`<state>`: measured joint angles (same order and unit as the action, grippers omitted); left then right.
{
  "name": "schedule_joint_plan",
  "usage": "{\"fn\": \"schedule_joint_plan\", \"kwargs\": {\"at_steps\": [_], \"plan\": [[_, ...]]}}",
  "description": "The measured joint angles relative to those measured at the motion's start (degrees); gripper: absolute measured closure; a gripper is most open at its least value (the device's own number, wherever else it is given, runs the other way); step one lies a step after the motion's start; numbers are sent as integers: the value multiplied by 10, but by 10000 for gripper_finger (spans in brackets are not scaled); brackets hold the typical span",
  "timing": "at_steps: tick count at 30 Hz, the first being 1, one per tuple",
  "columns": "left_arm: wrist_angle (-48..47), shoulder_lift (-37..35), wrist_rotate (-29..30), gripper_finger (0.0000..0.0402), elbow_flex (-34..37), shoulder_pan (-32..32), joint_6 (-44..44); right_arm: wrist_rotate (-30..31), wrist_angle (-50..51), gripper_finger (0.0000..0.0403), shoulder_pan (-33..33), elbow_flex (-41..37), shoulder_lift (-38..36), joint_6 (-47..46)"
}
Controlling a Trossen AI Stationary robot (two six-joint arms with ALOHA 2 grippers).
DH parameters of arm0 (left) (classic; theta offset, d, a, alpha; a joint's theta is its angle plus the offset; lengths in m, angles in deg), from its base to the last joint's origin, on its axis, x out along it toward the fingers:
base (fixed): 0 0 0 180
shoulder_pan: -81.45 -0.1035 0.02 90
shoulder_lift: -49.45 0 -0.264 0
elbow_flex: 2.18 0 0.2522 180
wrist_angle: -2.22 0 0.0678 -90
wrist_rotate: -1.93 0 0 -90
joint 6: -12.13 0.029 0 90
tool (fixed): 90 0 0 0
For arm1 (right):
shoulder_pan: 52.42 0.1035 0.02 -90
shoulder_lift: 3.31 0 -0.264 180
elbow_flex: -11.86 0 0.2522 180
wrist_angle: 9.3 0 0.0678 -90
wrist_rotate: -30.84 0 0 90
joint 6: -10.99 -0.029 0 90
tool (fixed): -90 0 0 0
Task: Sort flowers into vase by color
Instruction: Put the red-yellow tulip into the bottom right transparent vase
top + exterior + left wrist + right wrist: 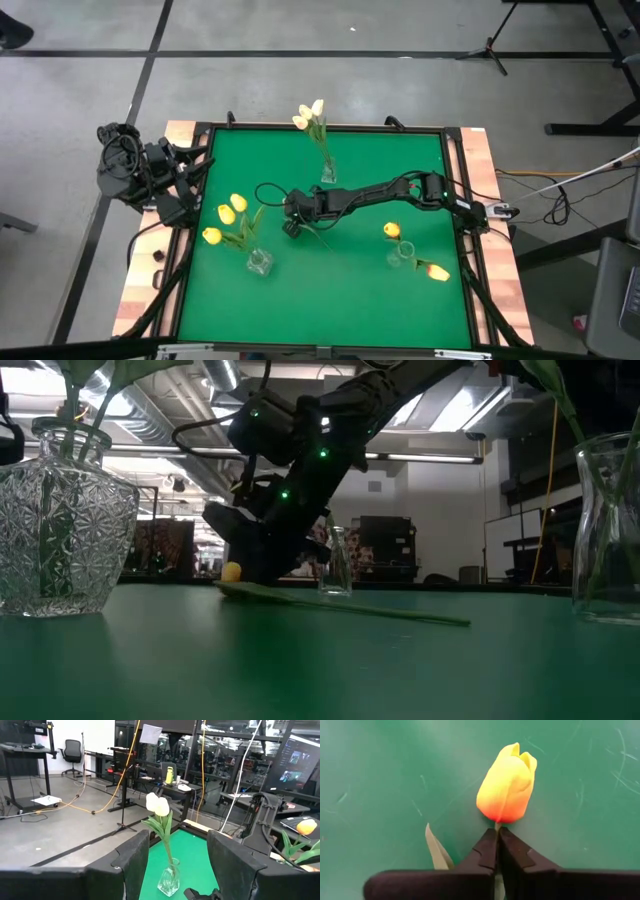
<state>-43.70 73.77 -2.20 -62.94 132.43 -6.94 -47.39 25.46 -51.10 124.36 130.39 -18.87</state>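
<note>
My right pincer [497, 845] was pressed together on the thin stem of an orange-red tulip [507, 782], just below its head, with the flower lying flat on the green worktop [330, 290] near the middle. In the low view the long stem [350, 607] trailed along the surface away from my fingers, so only the head end was in hand. My left pincer [177, 865] waited spread and empty at the left edge, facing the vase of white tulips [159, 806] at the far side.

I judged the flower to be very light and the stem springy rather than stiff, so the tail would likely droop and swing once lifted. The head looked soft and easy to crush; gripping the stem beneath it seemed the right spot, though a hold nearer the middle might balance better for dropping the stem into a narrow neck. The matching orange blooms [392, 230] stood in the vase [405, 256] on the right; the yellow ones [232, 209] on the left.
</note>
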Motion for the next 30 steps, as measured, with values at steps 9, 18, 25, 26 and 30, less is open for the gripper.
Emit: {"fn": "schedule_joint_plan", "kwargs": {"at_steps": [9, 18, 25, 26, 30], "plan": [[0, 0, 0, 205, 0, 0, 0, 3, -13, 398, -2, -4, -29, 30], [0, 0, 0, 206, 0, 0, 0, 18, -59, 399, -24, -3, -111, 80], [0, 0, 0, 206, 0, 0, 0, 33, -86, 400, -36, -2, -191, 152], [0, 0, 0, 206, 0, 0, 0, 35, -85, 400, -36, -2, -203, 164], [0, 0, 0, 206, 0, 0, 0, 47, -90, 399, -36, -2, -255, 213]]}}
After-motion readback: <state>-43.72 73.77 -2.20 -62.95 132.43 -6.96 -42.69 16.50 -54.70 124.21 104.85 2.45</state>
